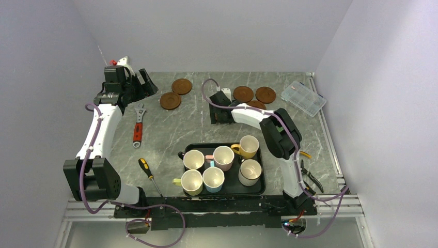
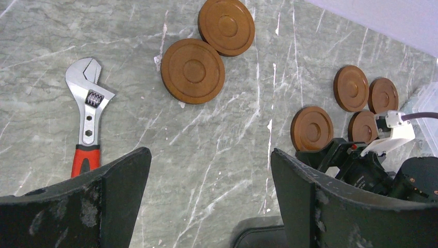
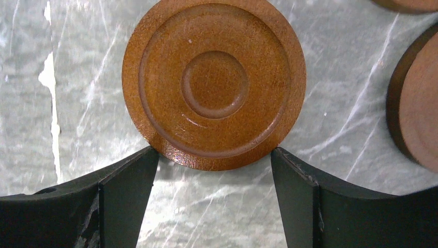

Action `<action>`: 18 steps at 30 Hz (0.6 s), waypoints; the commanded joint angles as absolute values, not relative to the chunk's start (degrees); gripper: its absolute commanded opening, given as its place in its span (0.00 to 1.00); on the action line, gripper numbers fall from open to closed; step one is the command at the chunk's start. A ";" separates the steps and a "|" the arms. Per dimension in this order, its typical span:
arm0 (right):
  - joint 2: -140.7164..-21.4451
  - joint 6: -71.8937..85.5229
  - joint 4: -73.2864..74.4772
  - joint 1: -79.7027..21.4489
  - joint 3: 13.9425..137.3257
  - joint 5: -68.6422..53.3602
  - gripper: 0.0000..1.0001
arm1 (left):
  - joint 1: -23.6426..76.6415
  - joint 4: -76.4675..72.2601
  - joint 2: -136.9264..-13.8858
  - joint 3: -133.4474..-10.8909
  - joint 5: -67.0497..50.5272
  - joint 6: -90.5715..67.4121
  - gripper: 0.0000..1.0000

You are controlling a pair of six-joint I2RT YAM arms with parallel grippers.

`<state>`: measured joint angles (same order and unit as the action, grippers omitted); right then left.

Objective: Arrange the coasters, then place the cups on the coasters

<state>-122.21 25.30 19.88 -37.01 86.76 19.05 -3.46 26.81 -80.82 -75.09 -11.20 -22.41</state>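
Observation:
Two reddish-brown coasters (image 1: 182, 86) (image 1: 170, 100) lie at the back left, and three more (image 1: 243, 94) (image 1: 265, 94) (image 1: 256, 105) at the back right. My left gripper (image 1: 147, 82) (image 2: 210, 155) hangs open over bare table beside the left pair (image 2: 192, 71). My right gripper (image 1: 219, 111) (image 3: 212, 160) is low over another coaster (image 3: 214, 82). Its fingers are spread, with the tips at that coaster's near rim on both sides. Several cups, among them yellow (image 1: 249, 146), pink (image 1: 223, 157) and light blue (image 1: 213, 179), stand in the black tray (image 1: 225, 195).
An adjustable wrench (image 1: 138, 124) (image 2: 88, 111) with a red handle lies left of centre. A screwdriver (image 1: 150, 174) lies near the front left. A clear plastic box (image 1: 303, 97) sits at the back right, and pliers (image 1: 310, 178) lie by the right arm's base.

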 commanded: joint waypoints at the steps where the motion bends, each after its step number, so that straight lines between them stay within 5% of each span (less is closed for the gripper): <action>1: -124.99 23.49 19.69 -35.07 90.73 20.60 0.83 | -3.72 24.70 -79.68 -74.97 -11.85 -23.21 0.92; 18: -131.82 19.53 20.04 -31.66 100.64 18.12 0.82 | -3.78 24.70 -79.88 -74.98 -11.70 -22.98 0.92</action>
<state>-129.62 20.88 19.29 -32.45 97.67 18.00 -3.46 26.83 -80.82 -75.09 -11.18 -22.39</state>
